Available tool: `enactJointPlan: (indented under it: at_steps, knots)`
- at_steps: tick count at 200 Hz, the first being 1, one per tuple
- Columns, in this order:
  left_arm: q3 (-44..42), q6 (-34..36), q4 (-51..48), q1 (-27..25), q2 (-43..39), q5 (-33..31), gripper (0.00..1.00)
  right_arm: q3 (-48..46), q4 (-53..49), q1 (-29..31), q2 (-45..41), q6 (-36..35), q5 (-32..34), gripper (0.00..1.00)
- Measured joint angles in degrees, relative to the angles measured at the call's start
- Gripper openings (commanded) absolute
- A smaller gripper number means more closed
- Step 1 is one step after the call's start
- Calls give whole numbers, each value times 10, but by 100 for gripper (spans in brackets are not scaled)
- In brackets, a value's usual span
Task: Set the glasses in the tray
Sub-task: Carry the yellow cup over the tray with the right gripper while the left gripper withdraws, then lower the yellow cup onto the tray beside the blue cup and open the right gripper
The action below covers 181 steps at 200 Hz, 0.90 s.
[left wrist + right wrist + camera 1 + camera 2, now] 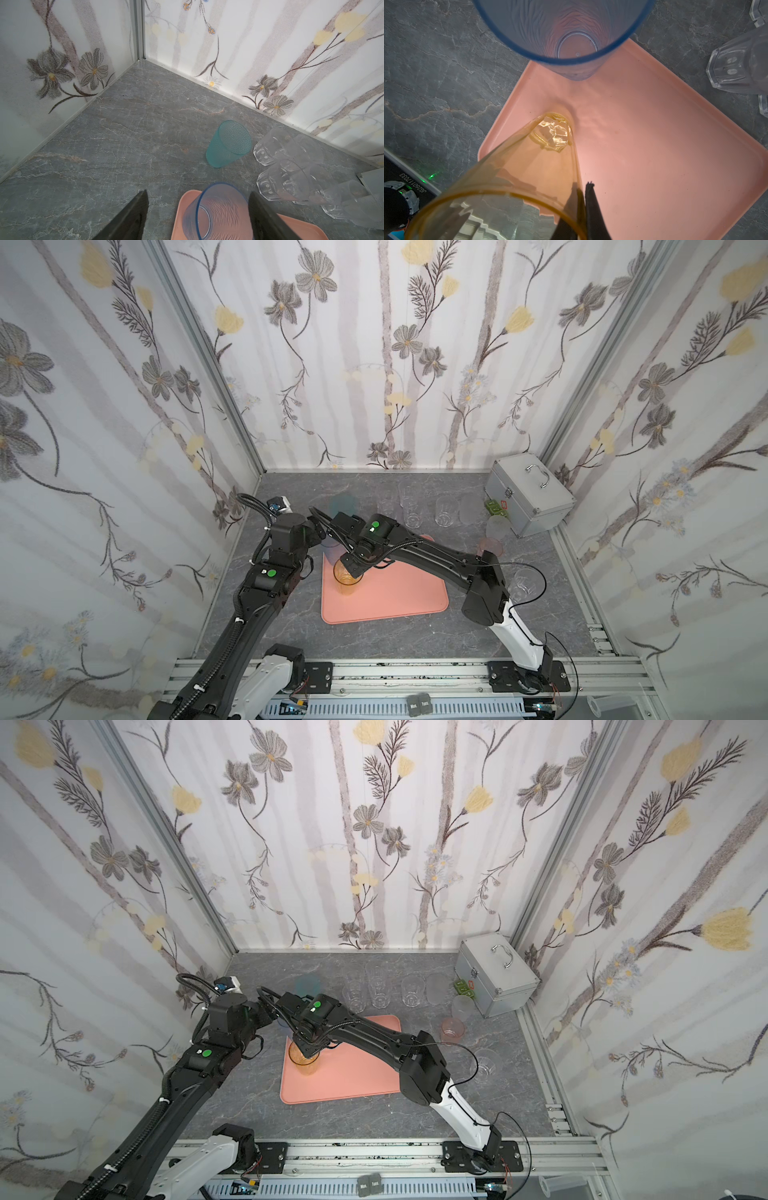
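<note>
**Your two arms: black shells above, white below**

Your left arm [257, 605] and right arm [436, 560] wear matte black housings over a glossy white lower link [519, 635]. Each is bolted to a black base plate [318, 674] with silver screws. You'll find a round green dot [272, 573] on a housing of each arm. Ribbed black conduit [249, 498], cinched by white zip ties, follows your left arm, and a thin black cable [544, 585] arcs off the right. White serial lettering [413, 185] marks one black casing. Your left gripper [197, 191] ends in flat, dark grey fingers [133, 214].
</note>
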Motion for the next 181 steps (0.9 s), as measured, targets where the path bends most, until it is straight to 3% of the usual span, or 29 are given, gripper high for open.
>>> enactJointPlan:
  at_steps: [35, 108, 181]
  knots:
    - [0, 0, 0, 2, 0, 6, 78, 2, 11, 1, 6, 13, -3, 3]
    - [0, 0, 0, 2, 2, 25, 78, 3, 54, -2, 14, 38, -27, 20]
    - [0, 0, 0, 3, 2, 31, 78, 3, 81, -9, 3, 61, -61, 29]
